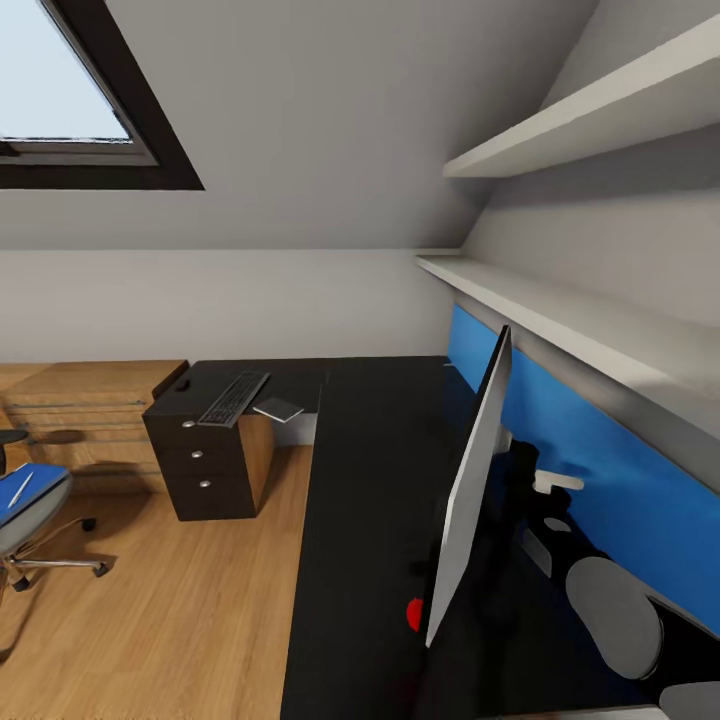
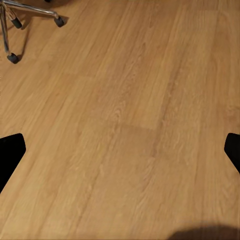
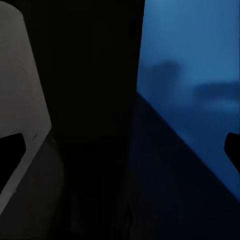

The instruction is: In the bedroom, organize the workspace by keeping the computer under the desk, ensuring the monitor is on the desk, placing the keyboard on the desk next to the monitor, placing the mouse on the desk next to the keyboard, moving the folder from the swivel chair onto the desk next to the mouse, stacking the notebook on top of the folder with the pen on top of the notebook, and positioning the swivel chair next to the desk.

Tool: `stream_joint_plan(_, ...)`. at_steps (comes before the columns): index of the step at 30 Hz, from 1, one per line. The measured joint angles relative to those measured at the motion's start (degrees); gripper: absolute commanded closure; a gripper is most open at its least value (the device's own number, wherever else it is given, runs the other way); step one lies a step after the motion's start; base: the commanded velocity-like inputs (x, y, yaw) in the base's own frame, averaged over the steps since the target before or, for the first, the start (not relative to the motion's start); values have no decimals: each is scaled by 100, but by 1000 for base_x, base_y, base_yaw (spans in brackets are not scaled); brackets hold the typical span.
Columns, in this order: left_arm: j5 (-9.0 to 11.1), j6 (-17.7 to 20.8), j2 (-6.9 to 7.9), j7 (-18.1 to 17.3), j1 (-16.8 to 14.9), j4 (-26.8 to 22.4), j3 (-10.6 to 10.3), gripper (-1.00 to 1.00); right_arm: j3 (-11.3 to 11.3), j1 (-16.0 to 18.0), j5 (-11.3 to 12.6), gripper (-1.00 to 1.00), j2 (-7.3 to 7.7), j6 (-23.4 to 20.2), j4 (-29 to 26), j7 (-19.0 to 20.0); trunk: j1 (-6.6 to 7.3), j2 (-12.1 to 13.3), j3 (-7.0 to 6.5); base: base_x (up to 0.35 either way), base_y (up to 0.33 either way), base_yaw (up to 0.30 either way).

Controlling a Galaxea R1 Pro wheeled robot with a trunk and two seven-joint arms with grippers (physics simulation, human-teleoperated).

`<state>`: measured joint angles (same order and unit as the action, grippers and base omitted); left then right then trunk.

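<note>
The monitor (image 1: 478,470) stands edge-on on the black desk (image 1: 370,480). Its grey back (image 3: 20,75) is in the right wrist view. At the desk's far end lie the keyboard (image 1: 233,398), the grey notebook (image 1: 278,408) beside it and the small mouse (image 1: 183,384). The swivel chair (image 1: 40,510) stands at the left and carries the blue folder (image 1: 12,495) with the pen (image 1: 21,487) on it. My right gripper (image 3: 120,150) is open between the monitor's back and the blue wall panel (image 3: 190,50). My left gripper (image 2: 120,150) is open over bare floor. The computer is out of view.
My right arm (image 1: 612,600) reaches behind the monitor, close to the blue panel (image 1: 600,470). White shelves (image 1: 560,300) overhang the desk's right side. A light-wood chest of drawers (image 1: 90,410) stands by the dark drawer unit (image 1: 205,460). The chair's casters (image 2: 14,56) rest on the wood floor.
</note>
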<state>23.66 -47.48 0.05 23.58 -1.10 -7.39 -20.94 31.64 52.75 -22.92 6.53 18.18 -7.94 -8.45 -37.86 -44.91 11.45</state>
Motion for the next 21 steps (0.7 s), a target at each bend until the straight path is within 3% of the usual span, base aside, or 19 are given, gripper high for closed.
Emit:
stream_joint_plan(5,0,-1,2,0,-1,2,0,-100,-1,0,-2,-100,-2,-50,0,8,-1,0,0,-66,0,0)
stream_joint_plan(14,2,10,9,-6,-1,3,-1,-100,0,0,17,-100,-46,-174,-36,68,-2,1,0,-279,0,0)
stream_joint_plan(19,2,13,10,-7,-1,3,4,-100,17,-6,32,-100,-266,-532,-482,128,0,0,0,-89,0,0)
stream_joint_plan(20,2,9,11,-7,-1,3,6,-100,24,-212,45,-100,-477,-1007,-1245,345,0,0,0,-9,0,0)
stream_joint_plan(21,2,9,11,-5,-1,2,8,-100,31,-407,49,-100,-577,-1330,-1712,470,1,0,1,-8,0,0)
